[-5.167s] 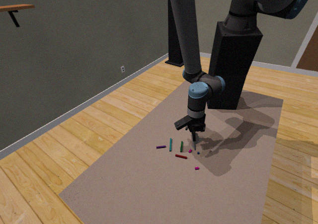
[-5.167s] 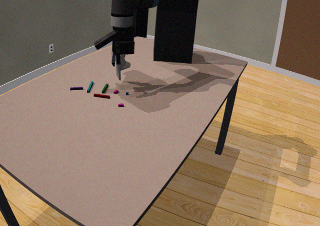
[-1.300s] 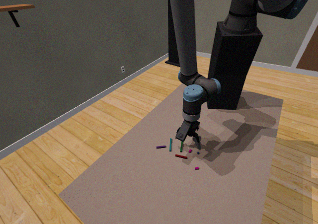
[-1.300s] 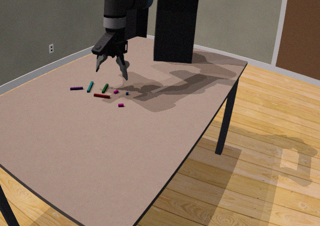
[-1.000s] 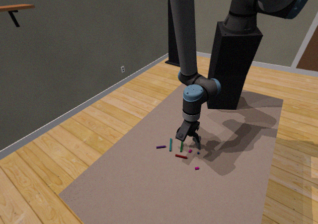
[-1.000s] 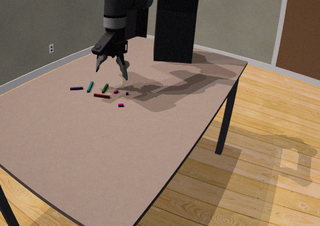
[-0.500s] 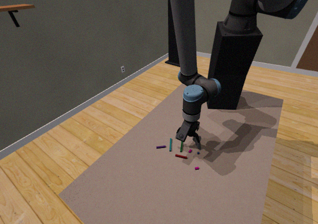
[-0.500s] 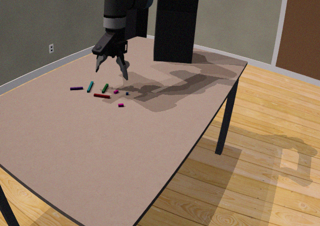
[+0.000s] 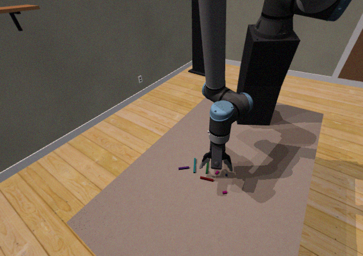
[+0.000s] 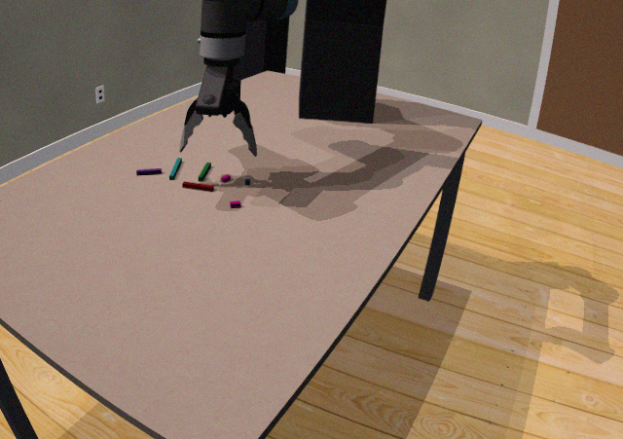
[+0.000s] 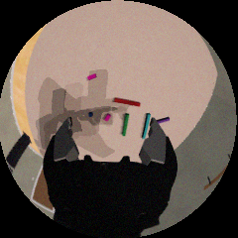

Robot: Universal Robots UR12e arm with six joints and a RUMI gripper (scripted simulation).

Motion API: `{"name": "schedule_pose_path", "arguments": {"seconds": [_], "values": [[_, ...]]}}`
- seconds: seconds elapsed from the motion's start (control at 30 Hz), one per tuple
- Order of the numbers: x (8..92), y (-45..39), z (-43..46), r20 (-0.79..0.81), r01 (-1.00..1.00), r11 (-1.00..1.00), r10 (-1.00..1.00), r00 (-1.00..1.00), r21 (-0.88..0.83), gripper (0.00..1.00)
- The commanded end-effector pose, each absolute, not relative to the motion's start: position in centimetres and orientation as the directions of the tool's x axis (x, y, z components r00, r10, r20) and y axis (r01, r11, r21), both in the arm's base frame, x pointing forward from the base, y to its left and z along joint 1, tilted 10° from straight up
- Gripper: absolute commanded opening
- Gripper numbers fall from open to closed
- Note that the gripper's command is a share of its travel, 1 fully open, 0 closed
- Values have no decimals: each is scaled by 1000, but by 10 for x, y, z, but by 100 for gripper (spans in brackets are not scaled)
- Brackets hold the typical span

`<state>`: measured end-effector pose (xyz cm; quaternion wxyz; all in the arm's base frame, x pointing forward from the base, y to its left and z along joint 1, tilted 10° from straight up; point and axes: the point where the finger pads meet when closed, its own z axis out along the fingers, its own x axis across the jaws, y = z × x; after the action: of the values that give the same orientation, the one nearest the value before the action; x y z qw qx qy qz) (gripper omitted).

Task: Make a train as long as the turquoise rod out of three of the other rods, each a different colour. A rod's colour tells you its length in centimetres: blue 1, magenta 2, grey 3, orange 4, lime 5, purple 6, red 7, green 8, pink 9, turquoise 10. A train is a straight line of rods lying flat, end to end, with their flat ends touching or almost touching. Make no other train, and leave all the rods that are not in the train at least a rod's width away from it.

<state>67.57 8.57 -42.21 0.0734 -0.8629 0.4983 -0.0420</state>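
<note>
My gripper (image 9: pixel 216 169) (image 10: pixel 218 153) (image 11: pixel 110 117) is open and empty, above the table behind the rods. The turquoise rod (image 9: pixel 194 165) (image 10: pixel 175 168) (image 11: pixel 146 126) lies between the purple rod (image 9: pixel 184 167) (image 10: pixel 149 171) (image 11: pixel 164 120) and the green rod (image 9: pixel 207 168) (image 10: pixel 204 171) (image 11: pixel 126 124). The red rod (image 9: pixel 206 179) (image 10: pixel 198 186) (image 11: pixel 127 102) lies crosswise in front of the green one. One magenta rod (image 9: pixel 216 172) (image 10: pixel 226 178) (image 11: pixel 107 117) lies between the green rod and the small blue rod (image 9: pixel 226 175) (image 10: pixel 247 181) (image 11: pixel 90 114). Another magenta rod (image 9: pixel 224 192) (image 10: pixel 235 204) (image 11: pixel 92 76) lies nearer the front. No rods touch.
The rods lie on a brownish table top (image 9: pixel 176 218) (image 10: pixel 175 283) (image 11: pixel 149 50). The arm's black pedestal (image 9: pixel 264 80) (image 10: pixel 342 47) stands at the back. The arm's shadow falls over the blue rod and the table right of it in the top and exterior views.
</note>
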Motion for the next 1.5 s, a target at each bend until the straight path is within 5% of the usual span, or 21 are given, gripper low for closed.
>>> {"name": "schedule_pose_path", "arguments": {"seconds": [0.0,0.3,1.47], "values": [[680,90,-421,10,-805,-569,-818,575,-169,100],[690,102,-418,48,-657,-736,-671,740,-162,100],[690,102,-418,49,-653,-740,-667,744,-162,100]]}}
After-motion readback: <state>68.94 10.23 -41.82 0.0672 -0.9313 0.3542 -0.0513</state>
